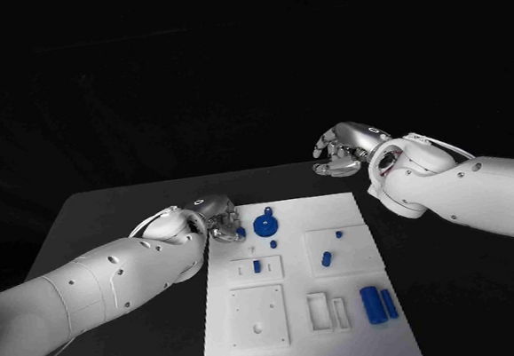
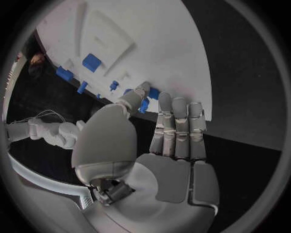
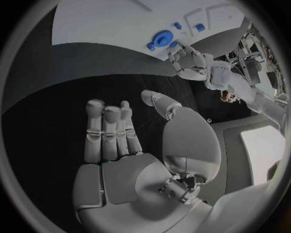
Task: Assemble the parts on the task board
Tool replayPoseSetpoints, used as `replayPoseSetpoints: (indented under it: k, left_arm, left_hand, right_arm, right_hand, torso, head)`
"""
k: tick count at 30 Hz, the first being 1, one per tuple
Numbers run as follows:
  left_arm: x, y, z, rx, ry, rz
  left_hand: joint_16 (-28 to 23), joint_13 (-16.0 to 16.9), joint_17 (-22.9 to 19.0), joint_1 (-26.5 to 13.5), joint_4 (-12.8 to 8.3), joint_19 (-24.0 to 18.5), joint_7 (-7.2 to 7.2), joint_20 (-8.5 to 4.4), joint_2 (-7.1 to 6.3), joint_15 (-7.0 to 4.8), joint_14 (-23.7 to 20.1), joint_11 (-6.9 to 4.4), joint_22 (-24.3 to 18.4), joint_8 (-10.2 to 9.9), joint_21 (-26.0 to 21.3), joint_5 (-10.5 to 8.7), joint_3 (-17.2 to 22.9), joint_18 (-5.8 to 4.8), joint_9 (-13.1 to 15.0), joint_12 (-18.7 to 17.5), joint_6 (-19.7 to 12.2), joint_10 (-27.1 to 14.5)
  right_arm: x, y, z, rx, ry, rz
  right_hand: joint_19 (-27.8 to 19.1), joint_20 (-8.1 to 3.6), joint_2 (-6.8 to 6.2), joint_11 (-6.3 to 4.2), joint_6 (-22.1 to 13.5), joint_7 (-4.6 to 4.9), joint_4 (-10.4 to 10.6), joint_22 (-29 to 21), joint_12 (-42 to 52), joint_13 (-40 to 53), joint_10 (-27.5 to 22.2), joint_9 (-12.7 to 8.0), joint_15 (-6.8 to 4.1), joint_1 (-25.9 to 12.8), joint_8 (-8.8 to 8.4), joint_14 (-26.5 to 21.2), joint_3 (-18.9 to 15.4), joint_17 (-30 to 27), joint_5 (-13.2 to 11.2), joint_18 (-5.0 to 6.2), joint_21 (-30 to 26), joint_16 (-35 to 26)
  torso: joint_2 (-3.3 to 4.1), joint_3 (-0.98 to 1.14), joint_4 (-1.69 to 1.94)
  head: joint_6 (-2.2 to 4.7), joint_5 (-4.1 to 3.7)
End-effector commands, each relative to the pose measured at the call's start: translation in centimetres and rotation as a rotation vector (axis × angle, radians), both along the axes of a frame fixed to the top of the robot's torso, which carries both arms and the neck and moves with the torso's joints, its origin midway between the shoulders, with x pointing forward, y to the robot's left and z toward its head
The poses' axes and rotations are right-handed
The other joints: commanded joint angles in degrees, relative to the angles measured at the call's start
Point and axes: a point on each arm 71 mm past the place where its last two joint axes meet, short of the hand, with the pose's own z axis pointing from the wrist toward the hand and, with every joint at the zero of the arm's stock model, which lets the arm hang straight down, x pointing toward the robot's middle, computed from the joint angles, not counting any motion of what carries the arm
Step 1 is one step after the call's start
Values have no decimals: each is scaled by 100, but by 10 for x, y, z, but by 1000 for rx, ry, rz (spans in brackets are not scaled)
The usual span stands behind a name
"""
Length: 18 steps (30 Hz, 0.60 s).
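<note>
Dim light is leaving the room and the black table (image 1: 107, 217) nearly lost in darkness, while the white task board (image 1: 307, 332) is standing out brightly. The wrist views are bending straight edges strongly toward their rims.

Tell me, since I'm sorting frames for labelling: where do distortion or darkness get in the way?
Head view: undistorted, task board bright, background black. Left wrist view: fisheye curves the board's edge; left hand covers the middle. Right wrist view: same bending; right hand over dark table.
</note>
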Motion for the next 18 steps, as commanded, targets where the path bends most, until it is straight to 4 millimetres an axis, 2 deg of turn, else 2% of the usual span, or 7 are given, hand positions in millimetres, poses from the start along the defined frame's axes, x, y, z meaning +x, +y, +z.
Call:
replayPoseSetpoints:
  k: [1,2,3,6,12,18]
  left_arm:
    - [-2,-2,-5,7,30,-17]
    - [-2,-2,-6,7,30,-17]
    - [-2,-2,-5,5,30,-17]
    - [-2,-2,-5,0,28,-15]
    - [-2,-3,-6,-12,38,-13]
    - [-3,0,-7,-46,75,5]
  left_hand:
    - [-30,7,9,30,-31,29,-14,-505,21,30,10,20,11,-7,-28,-12,0,-96,1,-31,42,3]
    - [-29,7,10,45,-31,30,-15,-506,58,29,11,19,11,-7,-28,-12,15,-94,1,-32,44,4]
    - [-26,8,13,117,-36,33,-17,-506,252,28,14,17,16,-8,-29,-10,80,-94,1,-33,53,12]
    - [-23,12,19,128,-43,27,-17,-500,385,32,14,18,33,-14,-33,-10,90,-105,0,-40,69,19]
    - [-23,13,23,90,31,30,-17,-497,412,35,13,18,44,-23,-41,-19,157,-112,-2,-53,83,23]
    - [-31,15,26,45,137,27,-2,-496,505,39,4,32,60,-76,-55,-12,252,-116,-24,-72,32,17]
  right_arm:
    - [0,1,0,-9,4,13]
    - [0,1,0,-9,4,13]
    - [0,1,0,-9,4,13]
    - [0,1,0,-9,4,12]
    - [0,2,0,-9,4,13]
    - [0,1,-1,-9,4,13]
  right_hand:
    - [19,-23,19,5,5,42,7,5,20,-6,-32,5,6,13,17,40,13,7,39,317,-34,-20]
    - [19,-23,19,5,5,42,7,5,20,-6,-32,5,6,13,17,40,13,7,39,317,-34,-20]
    - [19,-23,18,5,5,42,7,5,20,-6,-32,5,6,13,17,40,13,7,39,317,-34,-20]
    - [20,-23,18,5,5,42,8,6,20,-7,-32,5,6,12,17,40,13,8,39,317,-35,-20]
    - [20,-23,18,5,5,42,9,7,21,-8,-32,5,6,12,17,40,12,8,39,317,-35,-21]
    - [20,-23,18,5,4,42,10,7,22,-9,-32,5,6,10,16,40,11,9,40,317,-36,-21]
  torso:
    - [0,0,0]
    - [0,0,0]
    - [0,1,2]
    - [0,3,6]
    - [-2,3,3]
    - [-3,4,-3]
  head:
    - [-7,-4]
    - [-7,-4]
    - [-7,-5]
    - [-9,-6]
    - [-8,0]
    - [-1,11]
